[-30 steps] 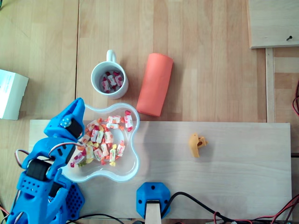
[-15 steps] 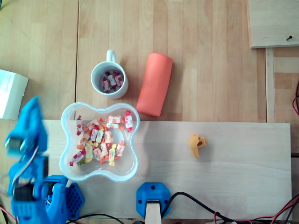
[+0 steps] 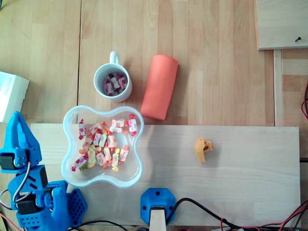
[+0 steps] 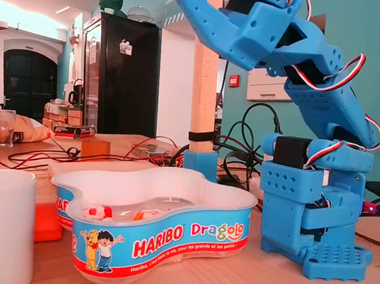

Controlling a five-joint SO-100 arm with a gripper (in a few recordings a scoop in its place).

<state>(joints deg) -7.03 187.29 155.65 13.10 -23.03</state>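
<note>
Clear plastic bowl [image 3: 133, 168] holds wrapped red, yellow, white candies [image 3: 102, 144].

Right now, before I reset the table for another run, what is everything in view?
mug: one, white, above the tub in the overhead view, a few wrapped sweets inside
tub: one, clear with a blue Haribo label, on the board's left end
sweets: many, red, yellow and white wrappers, in the tub
roll: one, orange-red, right of the mug
plastic piece: one, yellow-orange, mid-board
box: one, white, left edge
boards: two, pale wood, one under the tub, one at the top right corner
mount: one, blue, holding a wooden post, bottom edge
arm: one, blue, lower left
claw: one, blue, left of the tub, touching nothing; shut
</note>
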